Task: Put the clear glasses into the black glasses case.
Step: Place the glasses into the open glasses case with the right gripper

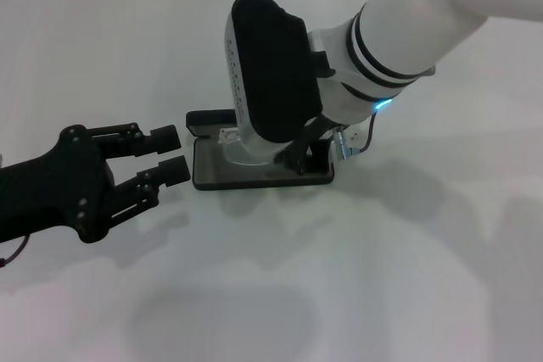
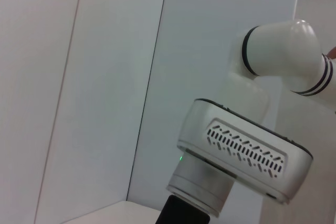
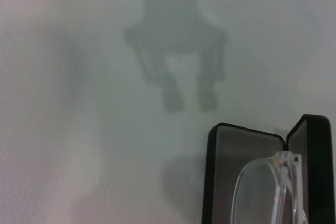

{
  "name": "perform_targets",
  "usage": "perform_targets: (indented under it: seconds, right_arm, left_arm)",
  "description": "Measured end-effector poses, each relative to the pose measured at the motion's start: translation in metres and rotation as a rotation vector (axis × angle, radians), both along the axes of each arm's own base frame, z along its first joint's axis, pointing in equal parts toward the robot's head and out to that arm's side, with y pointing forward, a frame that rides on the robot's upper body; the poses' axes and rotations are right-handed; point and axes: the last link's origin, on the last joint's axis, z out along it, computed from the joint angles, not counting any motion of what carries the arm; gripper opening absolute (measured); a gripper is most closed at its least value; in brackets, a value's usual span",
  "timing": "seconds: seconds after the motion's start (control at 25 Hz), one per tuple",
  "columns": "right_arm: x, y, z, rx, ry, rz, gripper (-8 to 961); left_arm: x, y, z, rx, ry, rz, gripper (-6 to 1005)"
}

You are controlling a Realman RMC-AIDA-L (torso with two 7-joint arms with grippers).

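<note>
Two claws: left (image 1: 174,153) apart beside black glasses case (image 1: 208,174); right's grip seemingly hidden.

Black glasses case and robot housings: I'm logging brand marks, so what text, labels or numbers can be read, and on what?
None can be read.
The black glasses case stands open, showing only plain lining, with the clear glasses over it.
The white arm housing shows only vent slots, no lettering.
</note>
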Motion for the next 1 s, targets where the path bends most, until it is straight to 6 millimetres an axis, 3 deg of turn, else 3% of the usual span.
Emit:
perform_targets:
  seconds: [1.0]
  right_arm:
    - [0.0053, -0.0004, -0.0038, 0.004, 0.01, -0.002, 110]
  left_arm:
    - [-0.0019, -0.0005, 0.003, -0.009, 0.025, 0.0, 463]
